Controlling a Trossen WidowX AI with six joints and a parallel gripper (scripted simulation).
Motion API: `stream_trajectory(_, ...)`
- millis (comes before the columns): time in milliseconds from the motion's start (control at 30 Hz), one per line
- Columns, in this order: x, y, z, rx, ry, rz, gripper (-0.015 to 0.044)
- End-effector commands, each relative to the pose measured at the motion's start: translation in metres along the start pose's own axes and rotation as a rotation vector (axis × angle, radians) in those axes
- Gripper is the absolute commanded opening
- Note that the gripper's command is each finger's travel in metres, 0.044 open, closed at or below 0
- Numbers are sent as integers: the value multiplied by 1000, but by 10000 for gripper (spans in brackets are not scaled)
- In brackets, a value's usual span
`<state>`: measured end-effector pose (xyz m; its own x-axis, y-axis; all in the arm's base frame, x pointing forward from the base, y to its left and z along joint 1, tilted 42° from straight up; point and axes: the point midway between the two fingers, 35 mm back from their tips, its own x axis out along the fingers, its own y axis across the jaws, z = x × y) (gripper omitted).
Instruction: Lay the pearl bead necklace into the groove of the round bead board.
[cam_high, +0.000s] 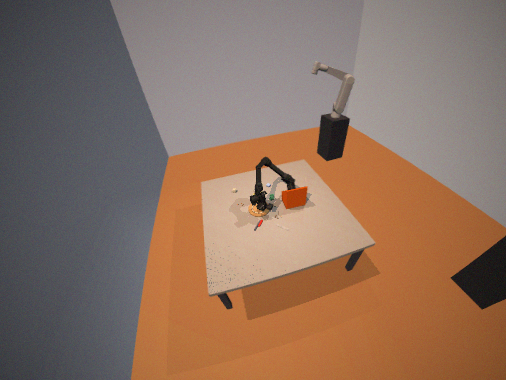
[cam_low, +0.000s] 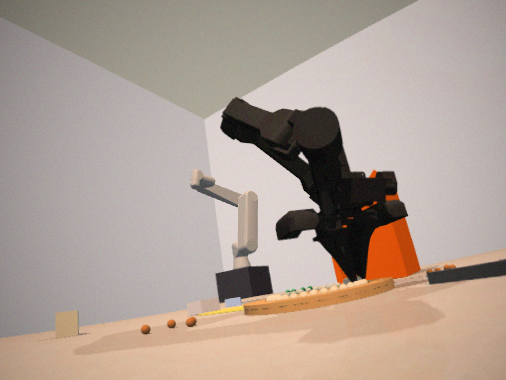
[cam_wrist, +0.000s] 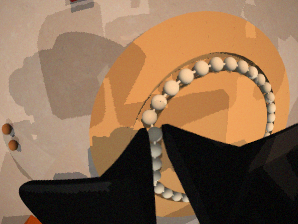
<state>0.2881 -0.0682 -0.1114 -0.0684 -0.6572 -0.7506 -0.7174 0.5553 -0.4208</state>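
The round orange bead board (cam_high: 257, 215) (cam_low: 320, 303) (cam_wrist: 200, 30) lies flat on the table. The pearl necklace (cam_low: 324, 291) (cam_wrist: 201, 68) lies on it in a loop. In the wrist view its top and right side follow the curved groove, and the groove's dark edge shows just outside the upper left beads. The left side runs nearly straight down from the fingertips. My gripper (cam_low: 356, 279) (cam_wrist: 153, 132) is low at the board and shut on the necklace, with a shaded bead between the tips. The fingers hide the loop's lower right part.
An orange box (cam_high: 295, 198) (cam_low: 395, 250) stands beside the board. Loose brown beads (cam_low: 145, 329) (cam_wrist: 7, 128) lie on the table. A red-handled tool (cam_high: 260, 223) (cam_low: 470, 273), a dark tray, a tan block (cam_low: 67, 324) and a yellow piece (cam_low: 225, 311) lie around it. Another arm (cam_low: 247, 220) stands farther back.
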Motion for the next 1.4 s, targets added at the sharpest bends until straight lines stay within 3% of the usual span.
stream_trajectory(0,-1,0,0,1,-1,-1,0)
stream_trajectory(1367,-6,8,0,-6,3,-2,0)
